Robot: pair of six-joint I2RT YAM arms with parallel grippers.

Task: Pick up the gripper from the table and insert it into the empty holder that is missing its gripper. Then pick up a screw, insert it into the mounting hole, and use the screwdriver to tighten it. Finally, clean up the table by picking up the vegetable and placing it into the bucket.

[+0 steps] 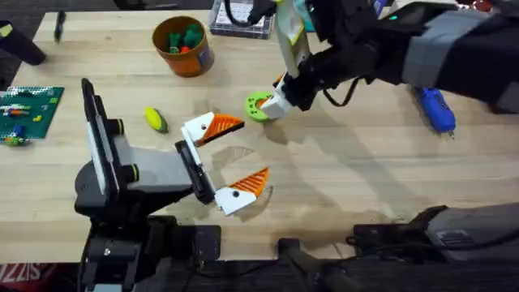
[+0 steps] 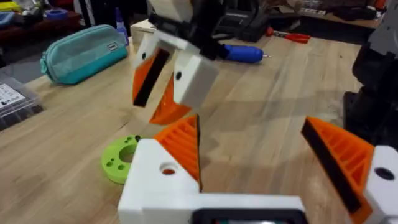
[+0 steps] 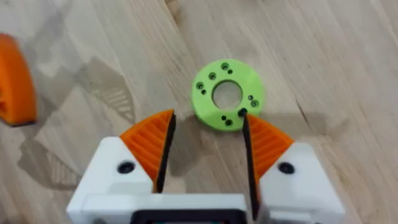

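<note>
Right gripper [image 3: 202,146] hangs spread just beside a green disc [image 3: 226,94]. We see the vegetable [image 1: 155,119] near our spread left gripper [image 1: 233,156].

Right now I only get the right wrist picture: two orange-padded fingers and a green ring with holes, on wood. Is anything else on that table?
Observer: Yes. From overhead, a yellow vegetable lies on the wood, left of the green ring.
Operator: Is there anywhere to put it?
Observer: An orange bucket stands farther back, with coloured bits already inside.
Operator: Any tools lying about?
Observer: A blue screwdriver lies on the table, off to the right of the ring.
</note>
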